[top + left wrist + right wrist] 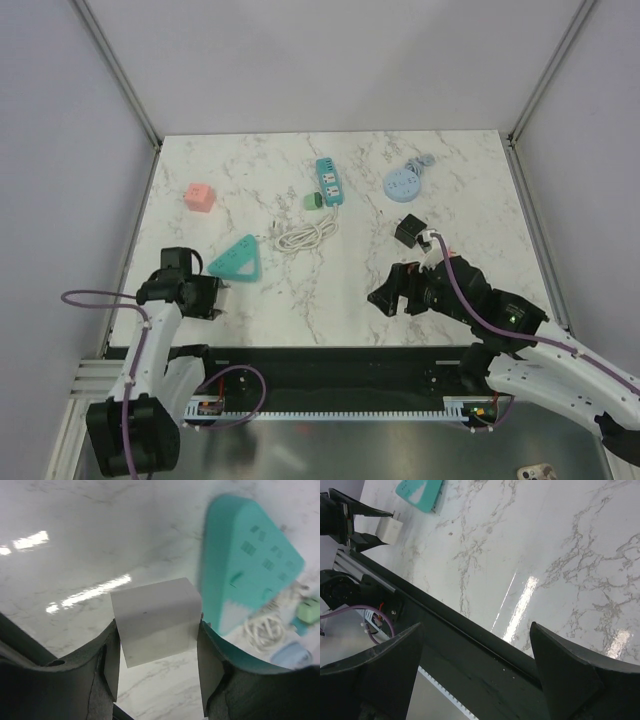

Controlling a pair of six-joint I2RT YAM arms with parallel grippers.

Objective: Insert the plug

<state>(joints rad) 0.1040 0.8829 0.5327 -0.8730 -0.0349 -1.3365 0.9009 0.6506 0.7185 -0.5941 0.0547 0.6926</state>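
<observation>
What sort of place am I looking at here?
Probably a robotics lab cell: white marble-patterned tabletop, plain grey wall panels around it, and the left fingers holding a white cube plug near a teal triangular power strip.

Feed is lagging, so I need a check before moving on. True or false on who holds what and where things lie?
1. The left pincer grips a white plug. True.
2. The right pincer holds the black cube. False: it is open and empty, and the cube lies apart from it.
3. The teal triangle lies near the left pincer. True.
4. The pink cube is on the right side. False: far left.
</observation>
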